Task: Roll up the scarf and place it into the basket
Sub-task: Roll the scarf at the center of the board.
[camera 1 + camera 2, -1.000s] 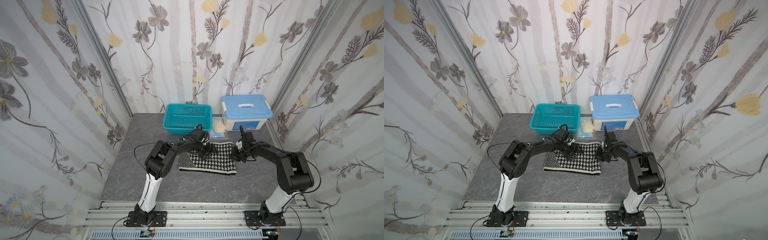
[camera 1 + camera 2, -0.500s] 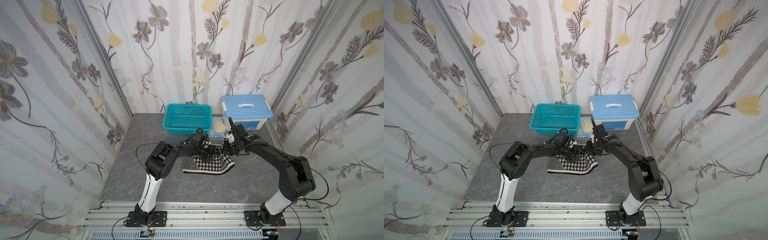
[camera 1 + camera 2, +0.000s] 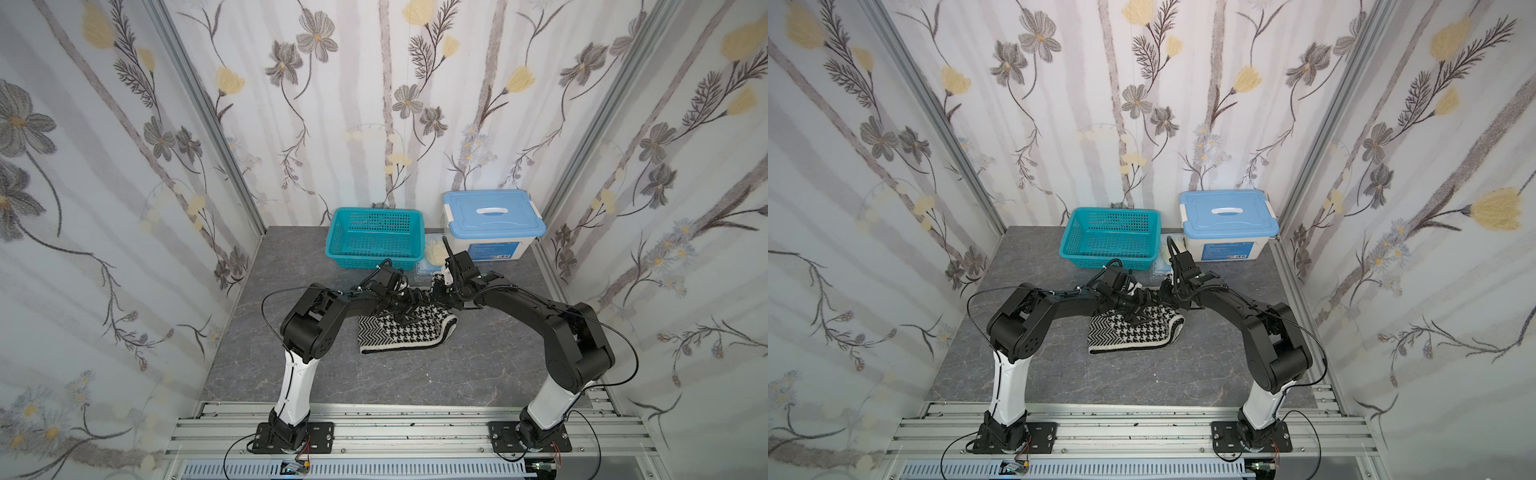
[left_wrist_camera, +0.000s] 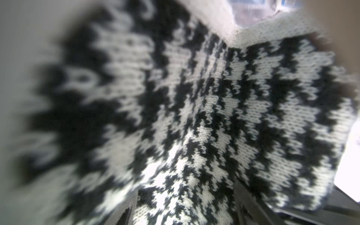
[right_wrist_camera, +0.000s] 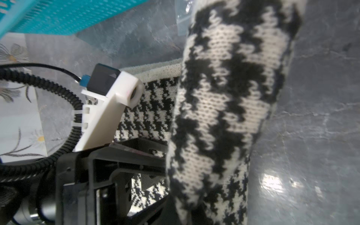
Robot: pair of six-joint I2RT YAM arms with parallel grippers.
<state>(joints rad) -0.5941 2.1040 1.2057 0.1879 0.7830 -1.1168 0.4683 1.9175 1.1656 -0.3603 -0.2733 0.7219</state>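
Mid-table | scarf (image 3: 399, 337) long axis left-right | left gripper (image 3: 405, 318) released | right gripper (image 3: 436, 293) grasping lifted fold

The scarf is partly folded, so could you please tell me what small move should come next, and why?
Probably carry the right end effector, shut on the scarf's lifted end, across toward the herringbone end and lay it down: nothing is rolled yet, the left end effector stands open over the middle, and the basket is empty.

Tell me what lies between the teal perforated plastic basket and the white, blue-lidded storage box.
A small pale yellow cloth lump lies there, with a clear plastic packet beside it, in both top views.
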